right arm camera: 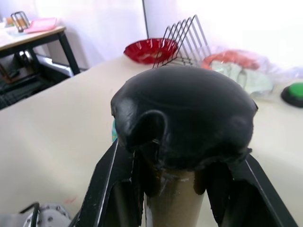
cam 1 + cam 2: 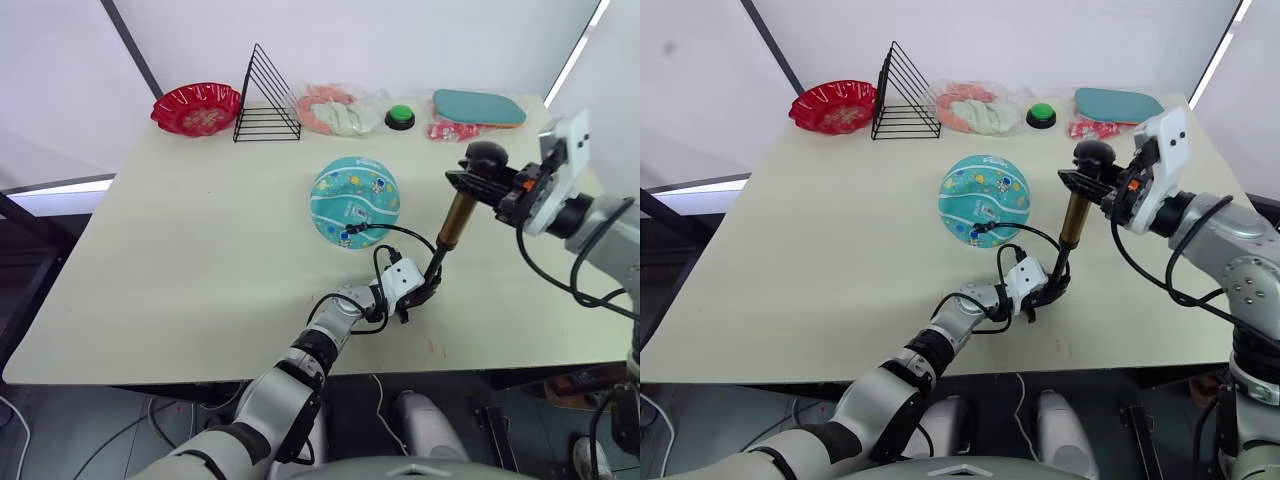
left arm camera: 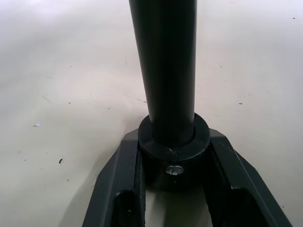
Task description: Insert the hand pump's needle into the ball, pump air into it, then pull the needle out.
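You've got one ball (image 2: 355, 202) sitting mid-counter, and the thin black hose (image 2: 395, 232) loops from the pump's foot to a small black fitting at the ball's near side; the needle (image 2: 349, 237) itself is too small to make out, but the fitting looks seated against the ball, so insertion reads as done. One hand pump (image 2: 449, 232) stands tilted just to the right of the ball, its base on the counter (image 2: 180, 270). Your left end effector (image 2: 418, 296) is clamped on the pump's black lower end, both fingers (image 3: 120, 189) pressed against the collar in the left wrist view. Your right end effector (image 2: 478, 182) is clamped on the black T-handle (image 1: 182, 118) at the top, fingers either side of it. Judged from this, you're in the pumping stage: the handle looks pulled up, with a long stretch of the gold rod showing. How much air is in, you can't tell. Left to do: finish pumping, then pull the needle out. Count the rest along the far edge: one red bowl (image 2: 197, 107), one black wire rack (image 2: 265, 97), one bagged pink-and-white item (image 2: 335, 108), one green button (image 2: 400, 116), one teal paddle (image 2: 478, 106) on a red-and-white packet.
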